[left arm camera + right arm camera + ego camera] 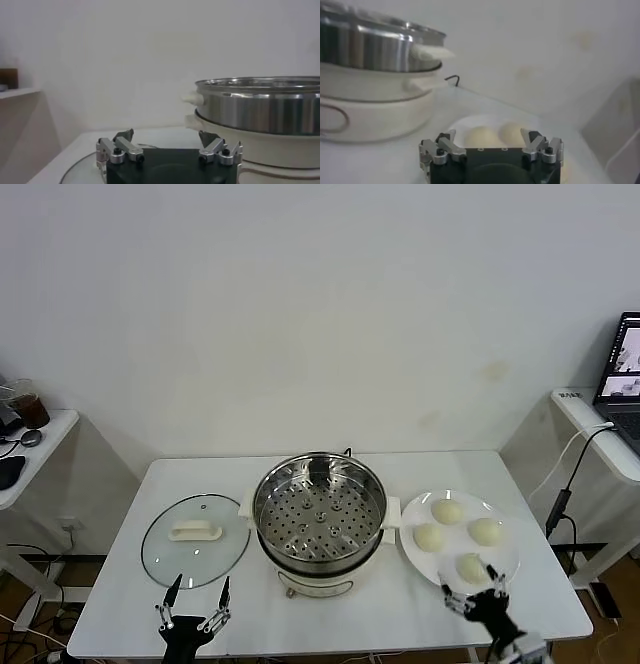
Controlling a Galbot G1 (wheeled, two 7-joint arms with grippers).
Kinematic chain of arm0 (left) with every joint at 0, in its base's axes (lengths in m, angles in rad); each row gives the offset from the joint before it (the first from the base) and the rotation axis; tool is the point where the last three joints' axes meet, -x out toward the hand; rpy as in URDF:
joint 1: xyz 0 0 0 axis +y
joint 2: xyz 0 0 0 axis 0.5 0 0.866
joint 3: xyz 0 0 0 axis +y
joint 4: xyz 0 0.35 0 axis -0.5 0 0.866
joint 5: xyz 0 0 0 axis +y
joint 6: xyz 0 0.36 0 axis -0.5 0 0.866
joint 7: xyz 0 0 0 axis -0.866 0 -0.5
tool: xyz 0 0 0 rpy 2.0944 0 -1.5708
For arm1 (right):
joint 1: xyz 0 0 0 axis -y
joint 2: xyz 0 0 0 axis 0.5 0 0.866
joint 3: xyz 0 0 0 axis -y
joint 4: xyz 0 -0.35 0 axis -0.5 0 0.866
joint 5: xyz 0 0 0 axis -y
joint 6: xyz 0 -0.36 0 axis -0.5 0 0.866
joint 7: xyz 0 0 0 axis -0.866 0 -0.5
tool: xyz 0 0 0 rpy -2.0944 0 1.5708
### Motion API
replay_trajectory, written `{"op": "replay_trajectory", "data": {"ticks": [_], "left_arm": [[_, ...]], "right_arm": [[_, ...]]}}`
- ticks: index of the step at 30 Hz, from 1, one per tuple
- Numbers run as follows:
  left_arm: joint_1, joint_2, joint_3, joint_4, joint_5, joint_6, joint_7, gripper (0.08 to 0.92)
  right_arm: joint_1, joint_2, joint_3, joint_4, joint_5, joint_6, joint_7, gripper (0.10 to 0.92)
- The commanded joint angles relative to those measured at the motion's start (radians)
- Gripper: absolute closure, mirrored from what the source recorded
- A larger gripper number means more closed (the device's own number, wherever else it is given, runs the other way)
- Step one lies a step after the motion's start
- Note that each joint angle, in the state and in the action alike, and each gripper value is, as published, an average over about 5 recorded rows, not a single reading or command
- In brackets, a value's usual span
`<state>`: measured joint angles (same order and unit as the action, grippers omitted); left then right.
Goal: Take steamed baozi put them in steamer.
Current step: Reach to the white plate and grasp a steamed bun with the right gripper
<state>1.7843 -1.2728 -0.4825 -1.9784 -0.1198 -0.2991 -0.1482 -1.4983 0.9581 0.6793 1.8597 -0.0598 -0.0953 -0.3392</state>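
The steamer (320, 519), a shiny steel pot with a perforated tray and cream base, stands mid-table with nothing in it. Several pale baozi (447, 510) lie on a white plate (457, 538) to its right. My right gripper (470, 586) hovers open at the plate's near edge, just over the closest baozi (470, 567). In the right wrist view its open gripper (488, 134) frames two baozi (480, 135) ahead, and the steamer (370, 50) is off to one side. My left gripper (200, 584) stands open and empty at the front left; in its own view the gripper (166, 136) is beside the steamer (260, 107).
A glass lid (195, 539) with a white handle lies flat left of the steamer, just beyond my left gripper. The table's front edge runs close under both grippers. A side table (30, 449) stands far left. A desk with a laptop (622, 374) and a hanging cable stands far right.
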Motion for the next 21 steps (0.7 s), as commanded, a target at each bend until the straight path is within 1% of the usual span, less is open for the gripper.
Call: {"op": "replay_trajectory", "data": {"ticks": [1,2,5,9,15,21], "left_arm": [[-0.022,-0.001,0.000,0.020,0.059,-0.035,0.012,0.177],[-0.021,-0.001,-0.001,0.019,0.064,-0.037,0.012,0.177],[-0.017,-0.005,-0.007,0.015,0.084,-0.048,0.013,0.177],[-0.016,-0.014,-0.022,0.015,0.084,-0.054,0.014,0.177],[-0.014,-0.023,-0.042,0.017,0.083,-0.063,0.015,0.177],[-0.017,-0.029,-0.062,0.015,0.081,-0.069,0.014,0.177]], "right_arm": [[0.311,-0.378,-0.076,-0.124,-0.251,-0.143,-0.277,0.203],[0.345,-0.391,-0.099,-0.137,-0.266,-0.137,-0.302,0.203],[0.540,-0.448,-0.252,-0.216,-0.334,-0.098,-0.438,0.203],[0.814,-0.458,-0.504,-0.347,-0.375,-0.049,-0.595,0.203],[1.134,-0.377,-0.851,-0.553,-0.387,0.037,-0.744,0.203],[1.282,-0.292,-1.028,-0.681,-0.369,0.060,-0.839,0.203]]}}
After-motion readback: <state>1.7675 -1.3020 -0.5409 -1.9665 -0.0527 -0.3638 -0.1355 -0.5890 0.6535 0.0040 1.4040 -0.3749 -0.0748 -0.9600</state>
